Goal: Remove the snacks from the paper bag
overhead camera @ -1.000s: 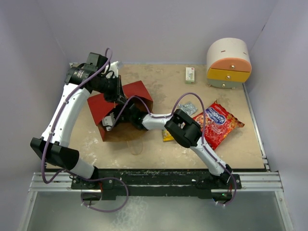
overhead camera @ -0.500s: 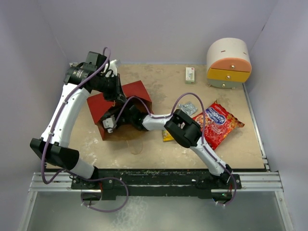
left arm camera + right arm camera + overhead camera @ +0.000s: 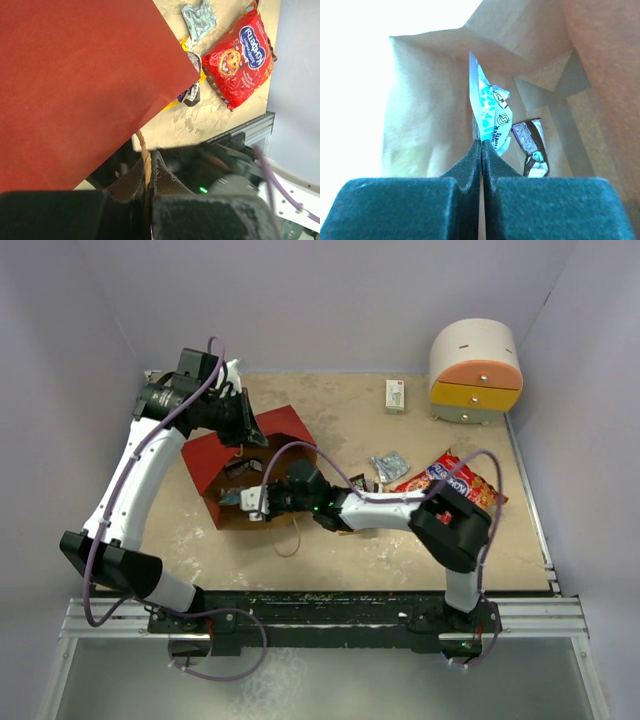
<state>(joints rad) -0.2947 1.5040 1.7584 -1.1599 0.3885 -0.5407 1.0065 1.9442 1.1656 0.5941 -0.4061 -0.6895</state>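
The red paper bag (image 3: 222, 462) lies on its side, mouth toward the front. My left gripper (image 3: 243, 432) is shut on its string handle (image 3: 145, 150) and holds the upper edge up; the red outside (image 3: 75, 75) fills the left wrist view. My right gripper (image 3: 250, 502) is at the mouth, shut on a small white and cyan wrapped snack (image 3: 491, 117). A dark brown candy bar (image 3: 532, 148) lies on the brown inside (image 3: 425, 110). On the table are the red crisp packet (image 3: 458, 485), a silver wrapper (image 3: 388, 466) and a dark bar (image 3: 358, 483).
A white round-topped mini chest (image 3: 476, 368) with orange and yellow drawers stands at the back right. A small white box (image 3: 395, 395) lies at the back. Purple walls close the left, back and right sides. My right forearm (image 3: 375, 510) stretches across the table's middle.
My right gripper has drawn back from deeper in the bag to its mouth, with the white and cyan snack in it. The right elbow swung right over the crisp packet. The left gripper kept hold.
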